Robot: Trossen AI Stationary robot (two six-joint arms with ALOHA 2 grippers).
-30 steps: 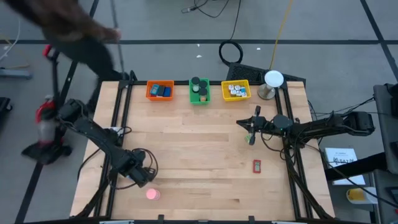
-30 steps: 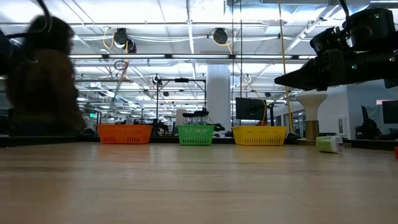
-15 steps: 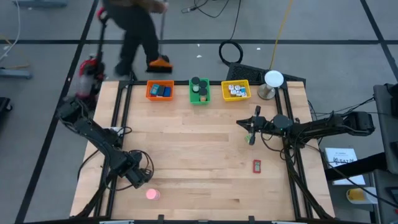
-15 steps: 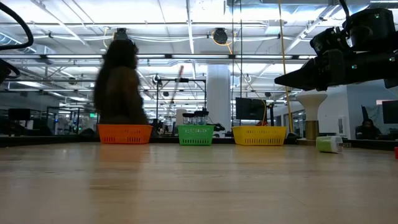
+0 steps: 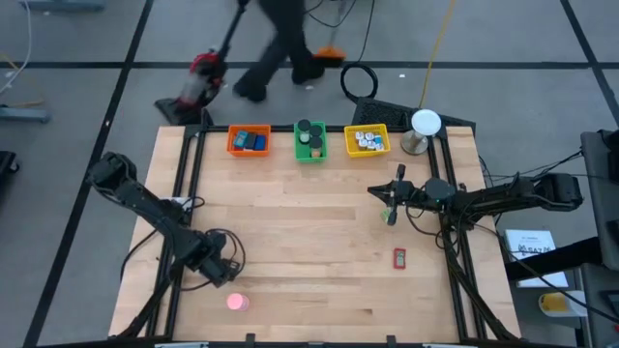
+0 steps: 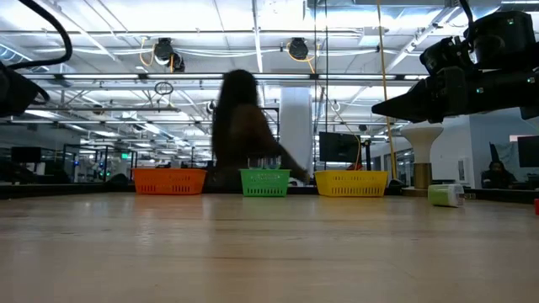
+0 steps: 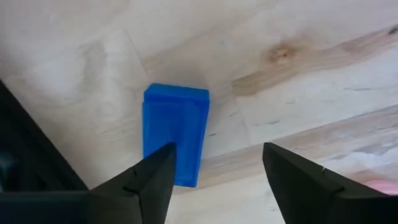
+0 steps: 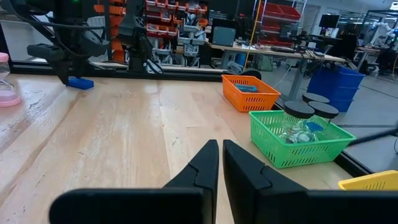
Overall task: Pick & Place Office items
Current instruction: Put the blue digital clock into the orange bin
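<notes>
The left gripper (image 5: 224,276) sits low over the near-left part of the light wooden table (image 5: 309,222), its two dark fingers (image 7: 146,180) spread apart with nothing between them; the left wrist view shows a small blue rectangular eraser-like block (image 7: 174,132) lying flat on the boards just beyond the fingertips, one finger overlapping its near edge, though contact cannot be confirmed. A pink round piece (image 5: 237,302) rests on the table just beside that gripper, toward the near edge. The right gripper (image 5: 391,198) is held above the right half of the table, its fingers (image 8: 205,163) pressed together and empty in the right wrist view. A pale green cylindrical piece (image 5: 391,217) lies on the table close under it, and a small red rectangular block (image 5: 399,257) lies apart from it, nearer the front edge on the right. Along the far edge stand three plastic bins in a row: an orange basket (image 5: 249,141) with blue and dark pieces inside, a green basket (image 5: 310,140) holding black round-topped pieces, and a yellow basket (image 5: 367,141) holding pale small items. A white-domed metal stand (image 5: 424,130) occupies the far-right corner, just beside the yellow basket. Beyond the table a person (image 5: 280,43) is on the floor with a red-bodied upright floor cleaner (image 5: 198,79)
</notes>
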